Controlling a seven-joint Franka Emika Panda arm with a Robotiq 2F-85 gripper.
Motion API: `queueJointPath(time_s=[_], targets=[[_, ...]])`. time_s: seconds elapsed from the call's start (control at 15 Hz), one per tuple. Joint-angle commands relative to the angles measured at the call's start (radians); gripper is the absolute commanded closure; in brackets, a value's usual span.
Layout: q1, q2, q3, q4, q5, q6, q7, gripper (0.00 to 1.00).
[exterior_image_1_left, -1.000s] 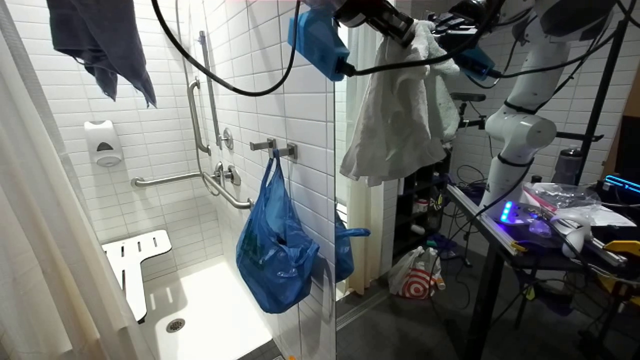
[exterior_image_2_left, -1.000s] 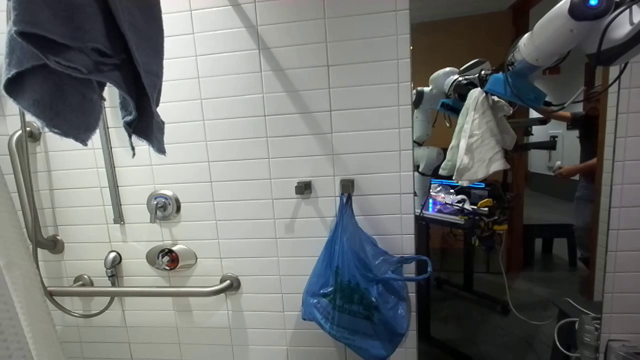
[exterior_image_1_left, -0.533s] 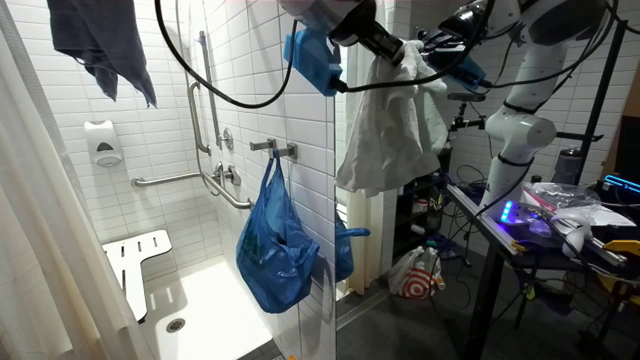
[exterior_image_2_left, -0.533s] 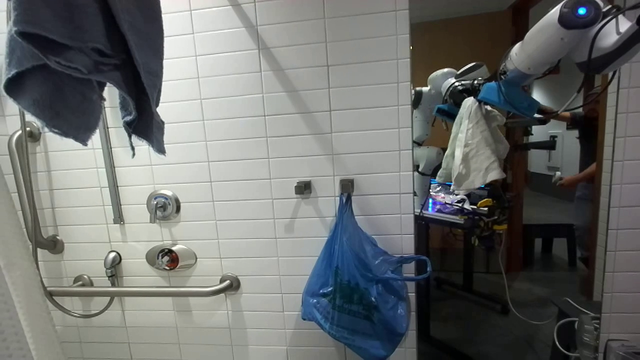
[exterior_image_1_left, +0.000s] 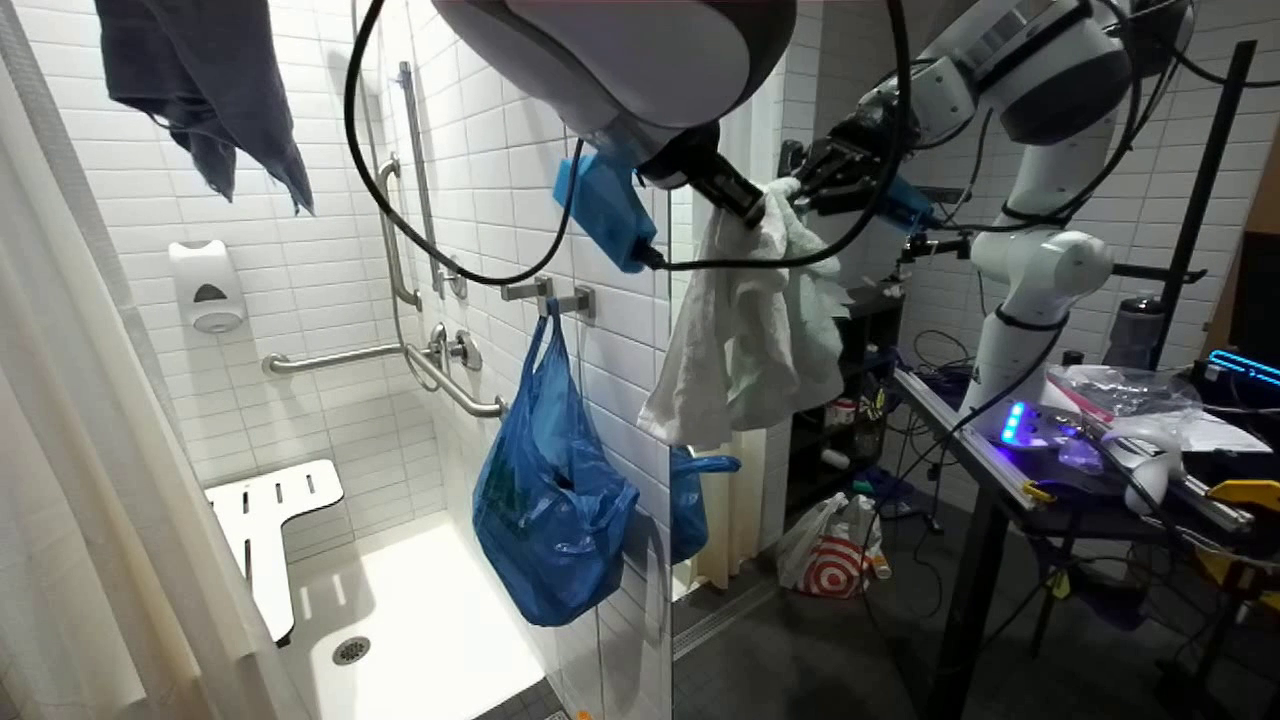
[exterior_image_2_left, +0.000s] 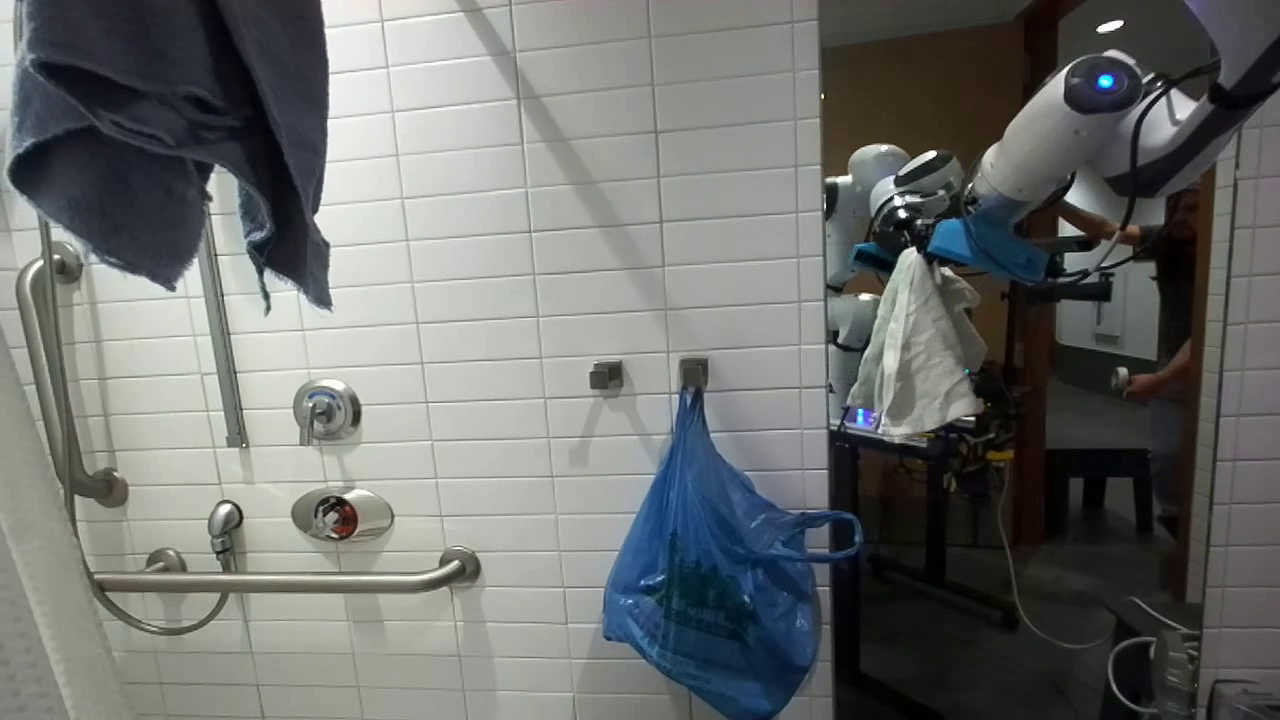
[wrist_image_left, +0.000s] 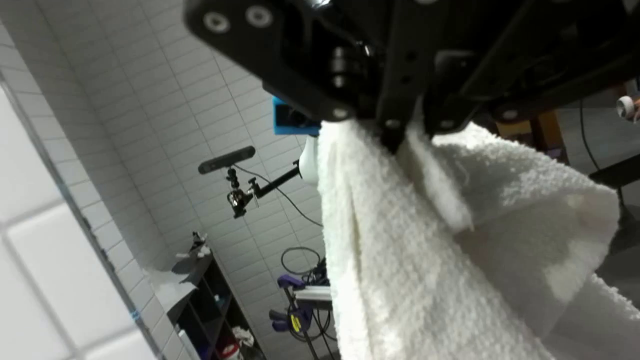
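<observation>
**Gripper (exterior_image_1_left: 750, 207) pinches white towel (exterior_image_1_left: 700, 350)**

In an exterior view, towel hangs in front of mirror (exterior_image_1_left: 800, 650), right of blue bag (exterior_image_1_left: 555, 500). In an exterior view, bag is on wall hook (exterior_image_2_left: 694, 371). Wrist view: gripper clamps towel's gathered top.

White towel (wrist_image_left: 405, 260): fluffy, hanging in folds.
Jaws: black, pinching it from above.
Tiled wall (wrist_image_left: 165, 100): background, with a black shelf (wrist_image_left: 215, 325) and a bar-shaped device (wrist_image_left: 226, 160) before it.

Wrist view: ends of fingers (wrist_image_left: 395, 107) hidden in white towel (wrist_image_left: 400, 250). Both exterior views: dark cloth (exterior_image_2_left: 175, 120) cropped at top.
</observation>
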Motion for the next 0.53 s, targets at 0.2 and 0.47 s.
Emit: queueJointPath(time_s=[0.2,0.47], targets=[[0.031,0.245,0.010,0.002,0.048,-0.004,0.023,0.99],[0.042,0.277,-0.021,-0.023,0.071,-0.008,0.017,0.99]])
